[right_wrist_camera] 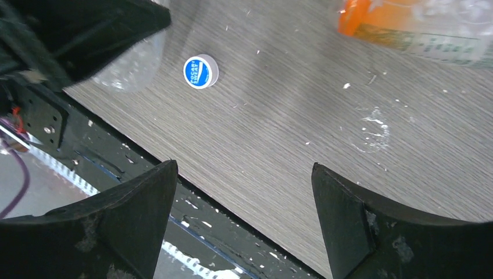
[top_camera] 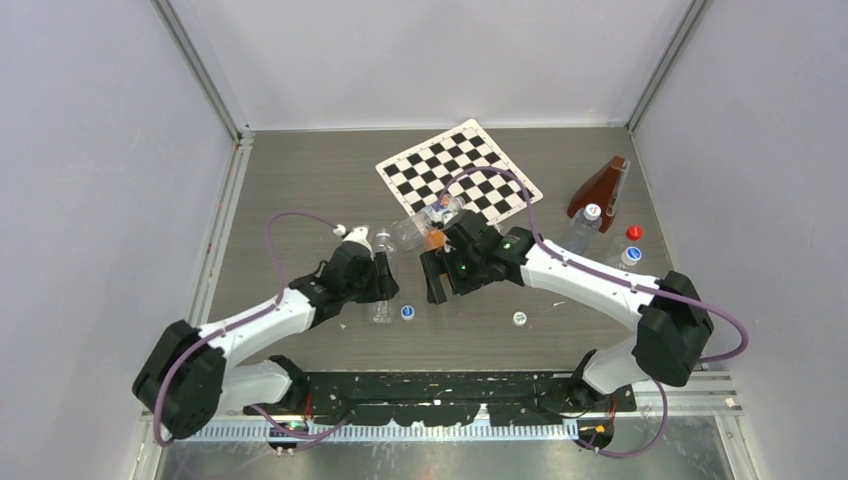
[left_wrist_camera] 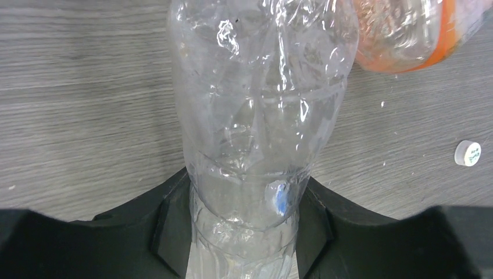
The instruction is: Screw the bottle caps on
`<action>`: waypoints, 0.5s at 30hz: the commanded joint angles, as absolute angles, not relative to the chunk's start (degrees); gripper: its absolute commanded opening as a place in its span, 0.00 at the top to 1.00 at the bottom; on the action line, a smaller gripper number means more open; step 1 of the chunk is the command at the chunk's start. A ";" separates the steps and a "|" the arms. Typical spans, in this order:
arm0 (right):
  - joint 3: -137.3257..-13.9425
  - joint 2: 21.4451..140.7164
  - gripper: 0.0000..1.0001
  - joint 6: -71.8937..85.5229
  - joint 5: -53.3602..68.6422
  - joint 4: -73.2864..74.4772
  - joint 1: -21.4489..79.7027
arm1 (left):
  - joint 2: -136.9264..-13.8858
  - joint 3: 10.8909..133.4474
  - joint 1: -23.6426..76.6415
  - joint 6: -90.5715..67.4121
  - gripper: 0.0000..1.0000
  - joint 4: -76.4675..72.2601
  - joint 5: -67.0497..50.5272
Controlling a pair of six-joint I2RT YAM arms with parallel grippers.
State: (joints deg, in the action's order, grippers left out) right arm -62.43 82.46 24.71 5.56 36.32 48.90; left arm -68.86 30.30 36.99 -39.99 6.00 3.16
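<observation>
My left gripper (top_camera: 378,272) is shut on a clear crumpled plastic bottle (top_camera: 381,310); in the left wrist view its fingers (left_wrist_camera: 168,221) clamp the bottle (left_wrist_camera: 256,116) on both sides. My right gripper (top_camera: 433,282) is open and empty, just right of the left gripper and above the table's middle. A white cap with a blue top (top_camera: 407,312) lies beside the held bottle and also shows in the right wrist view (right_wrist_camera: 200,71). Another white cap (top_camera: 519,318) lies further right and shows in the left wrist view (left_wrist_camera: 467,153).
A clear bottle with an orange label (top_camera: 425,225) lies behind both grippers, by the checkerboard (top_camera: 458,175). At the right stand a brown bottle (top_camera: 600,185), a white-capped clear bottle (top_camera: 585,225), a red cap (top_camera: 634,232) and another white-topped bottle (top_camera: 630,256).
</observation>
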 commanded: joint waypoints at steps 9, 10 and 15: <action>-75.29 98.84 0.18 22.32 -6.23 38.66 59.11 | -36.34 35.92 36.65 -25.82 1.00 31.16 19.74; -76.19 100.05 0.20 22.37 -6.17 39.39 59.60 | -33.90 36.80 36.65 -24.04 1.00 33.00 20.55; -83.40 108.25 0.35 22.20 -7.19 42.73 61.63 | -25.86 40.84 36.61 -16.70 1.00 38.77 23.36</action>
State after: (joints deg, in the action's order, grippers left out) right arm -77.36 104.40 22.61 -4.12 39.68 60.23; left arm -30.11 36.56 36.95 -25.08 31.86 18.59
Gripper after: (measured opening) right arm 0.702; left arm 0.556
